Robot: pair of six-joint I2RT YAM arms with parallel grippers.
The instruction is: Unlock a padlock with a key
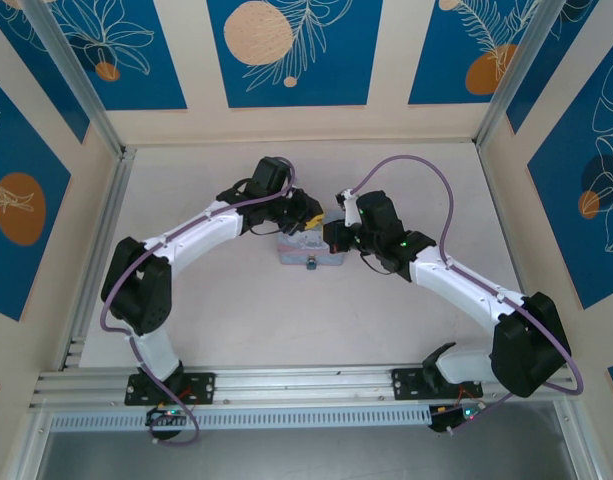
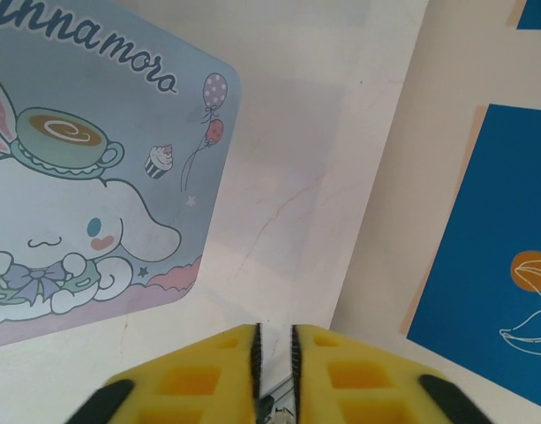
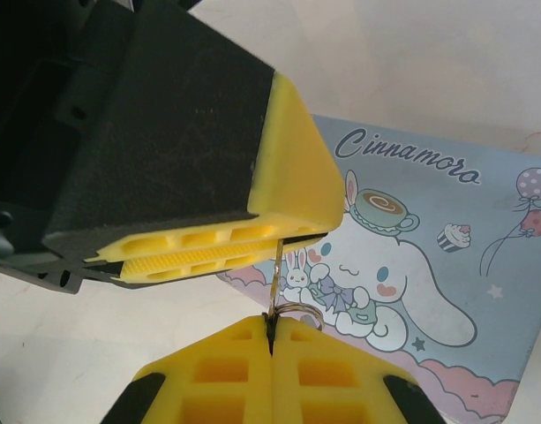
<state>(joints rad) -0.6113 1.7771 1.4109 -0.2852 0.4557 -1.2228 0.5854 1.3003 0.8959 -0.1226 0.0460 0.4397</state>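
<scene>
The key [image 3: 274, 278] stands on end over the pale blue cartoon tin [image 3: 429, 265], its ring [image 3: 298, 310] resting at my right gripper [image 3: 270, 325], which is shut on the key's head. The blade runs up between the yellow fingers [image 3: 296, 185] of my left gripper [image 2: 274, 329]. Those fingers are drawn to a narrow slit with a bit of metal deep in it. From above, both grippers [image 1: 304, 218] [image 1: 333, 238] meet over the tin [image 1: 298, 250]. A tiny dark padlock [image 1: 311, 266] sits at the tin's near edge.
The tin [image 2: 76, 177] lies flat on the pale table [image 1: 236, 310]. Blue-and-cream wall panels [image 1: 294, 50] close in the back and both sides. A metal rail [image 1: 306, 385] runs along the near edge by the arm bases.
</scene>
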